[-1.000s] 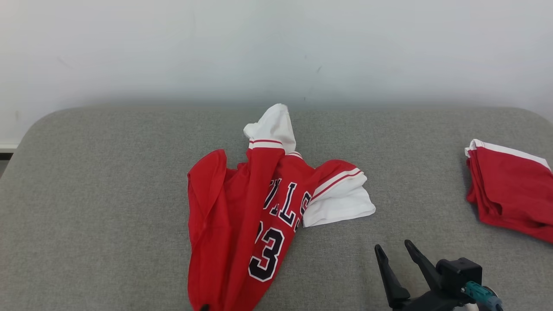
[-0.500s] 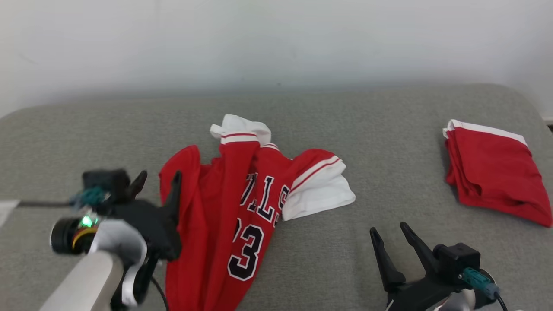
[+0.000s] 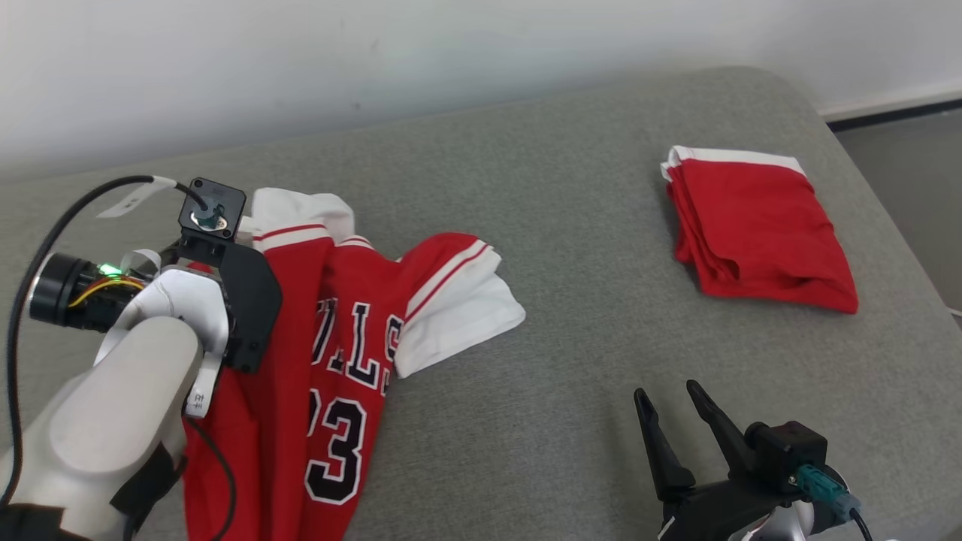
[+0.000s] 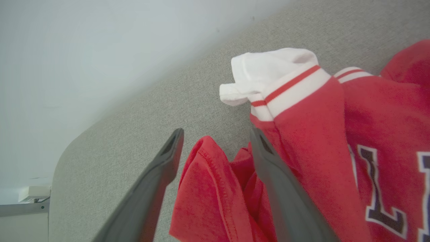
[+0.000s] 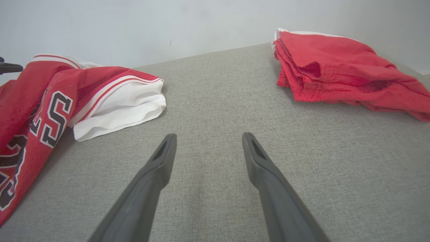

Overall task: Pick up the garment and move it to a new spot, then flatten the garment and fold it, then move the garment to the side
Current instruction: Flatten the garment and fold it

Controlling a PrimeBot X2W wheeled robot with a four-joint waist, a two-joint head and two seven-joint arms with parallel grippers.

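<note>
the head camera has swung, so the whole scene sits further left than a moment ago, and the left arm has come in over the shirt's left side. the shirt itself looks unmoved.

the grey cushion [image 3: 571, 225] is wide, with bare room across its middle and front. its right edge drops to the floor [image 3: 902, 143] and its far edge meets the wall [image 3: 376, 45]. the red shirt [image 3: 338, 330] lies crumpled on the left half, lettering up, running toward the front edge. a folded red garment [image 3: 759, 240] lies well apart on the right, near that edge, so a new spot is best kept to the bare middle.

the shirt looks light, soft and limp. it will likely sag and drag rather than slide as one piece, and a pinch on a doubled hem or shoulder seam should hold better than flat cloth.

the left gripper [image 4: 215, 136] has its fingers apart, straddling a raised red fold just beside the white sleeve [image 4: 268, 70], with nothing clamped. the right gripper [image 3: 665, 391] hovers spread over bare cushion, holding nothing.
</note>
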